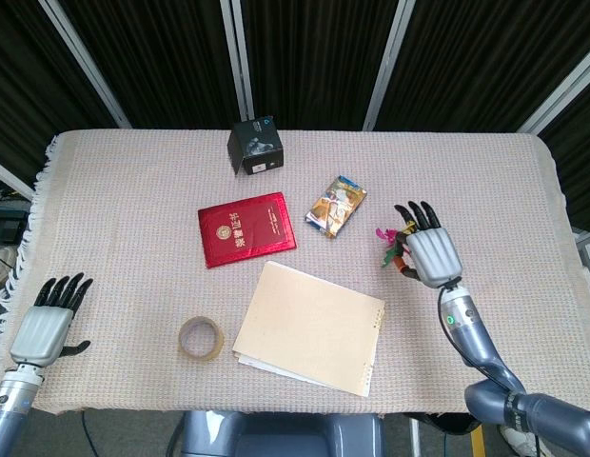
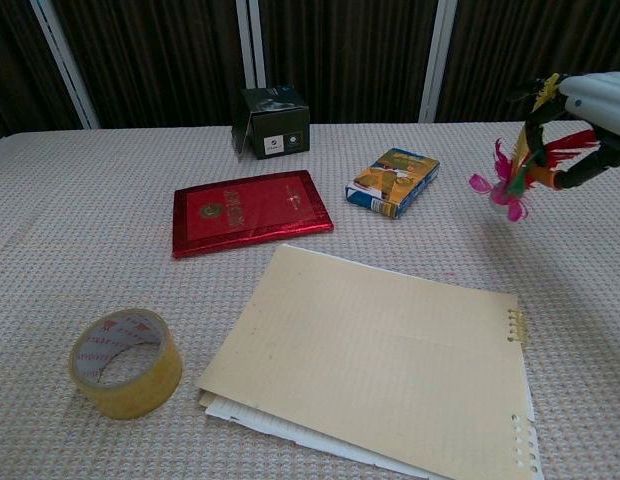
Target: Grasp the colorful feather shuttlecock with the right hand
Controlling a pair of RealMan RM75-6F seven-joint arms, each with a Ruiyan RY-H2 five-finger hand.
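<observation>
The right hand (image 1: pixel 429 255) grips the colorful feather shuttlecock (image 1: pixel 392 245), its fingers curled around the toy so that pink, red, green and yellow feathers stick out from under the palm toward the middle of the table. In the chest view the right hand (image 2: pixel 590 130) is raised clear of the woven tablecloth (image 2: pixel 80 210) at the far right edge of the frame, and the shuttlecock (image 2: pixel 522 170) hangs from its fingers (image 2: pixel 575 172) with the pink plumes lowest, not touching the cloth. From above, the held shuttlecock sits over the right side of the table, to the right of the snack packet (image 1: pixel 336 204) and beyond the upper right corner of the beige paper folder (image 1: pixel 309 326), apart from both. The left hand (image 1: pixel 46 325) rests at the near left corner of the table, holding nothing, its dark fingers extended and slightly apart; it does not appear in the chest view. A red booklet (image 1: pixel 245 229) lies left of the packet, a small black box (image 1: pixel 255 146) stands near the far edge, and a roll of clear tape (image 1: pixel 200 337) lies just left of the folder.
</observation>
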